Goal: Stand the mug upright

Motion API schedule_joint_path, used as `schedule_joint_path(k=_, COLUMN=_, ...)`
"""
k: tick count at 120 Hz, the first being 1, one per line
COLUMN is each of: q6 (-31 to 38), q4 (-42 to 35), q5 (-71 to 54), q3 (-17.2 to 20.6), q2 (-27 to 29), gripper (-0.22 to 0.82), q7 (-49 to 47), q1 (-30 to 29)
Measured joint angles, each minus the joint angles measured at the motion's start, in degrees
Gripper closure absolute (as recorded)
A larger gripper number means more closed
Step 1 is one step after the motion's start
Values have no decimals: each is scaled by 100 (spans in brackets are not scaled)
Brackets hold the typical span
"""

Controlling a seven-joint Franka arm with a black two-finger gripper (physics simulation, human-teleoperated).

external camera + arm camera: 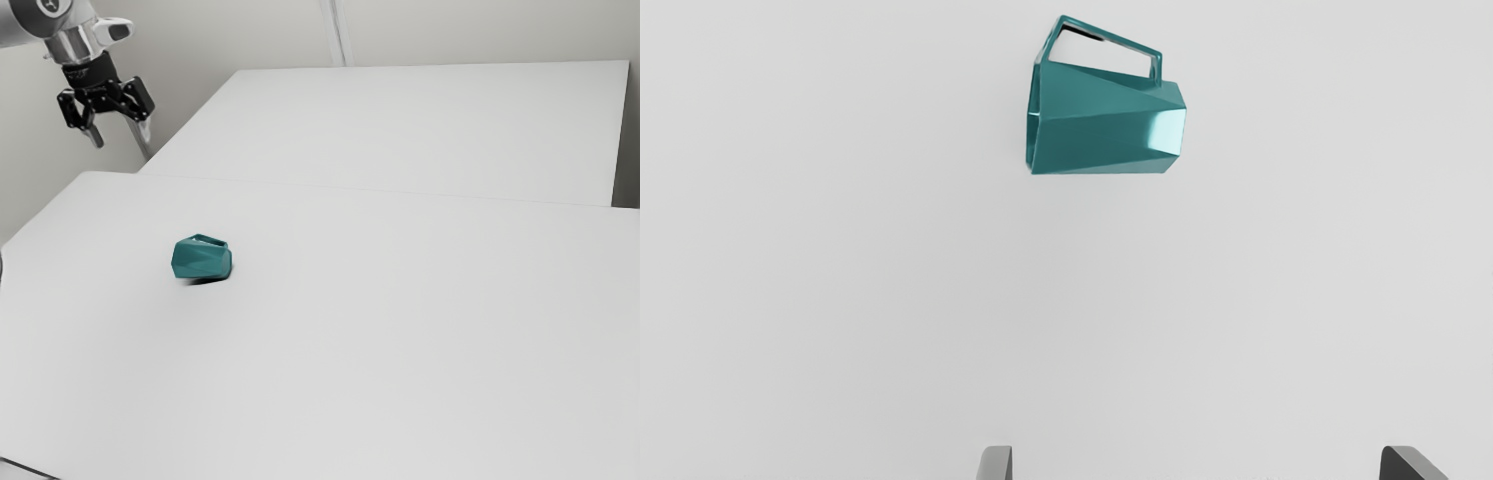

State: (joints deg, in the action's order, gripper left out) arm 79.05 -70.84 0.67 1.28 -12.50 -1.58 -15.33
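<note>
My gripper [118, 137] hangs above the table's far left part in the exterior view, well up from the mug and apart from it. The teal faceted mug [202, 259] lies on its side on the white table, its handle toward the far side. In the wrist view the mug [1106, 127] shows its flank, with the handle loop standing off one side and the mouth edge-on. My gripper [1196, 463] is open there, its two fingertips wide apart with nothing between them.
The white table [380, 330] extends around the mug. Behind it is another white surface [420, 130], reaching to the pale wall. A thin dark line [30, 468] crosses the exterior view's lower left corner.
</note>
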Motion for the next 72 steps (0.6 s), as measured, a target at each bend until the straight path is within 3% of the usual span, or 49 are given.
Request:
schedule_joint_path(k=19, q6=200, q4=-525, q5=168, q3=-197, q2=195, gripper=0, q7=63, q1=163)
schedule_joint_path(k=36, q6=732, q4=-1296, q5=1327, q3=-1060, q2=88, gripper=0, q7=340, q1=74)
schedule_joint_path(k=47, q6=955, q4=-1556, q5=2182, q3=-1440, q2=-190, gripper=0, q7=738, q1=-121)
schedule_joint_path(k=72, q6=1313, q4=-1814, q5=3812, q3=-1875, q2=-1224, gripper=0, q7=1698, q1=-198)
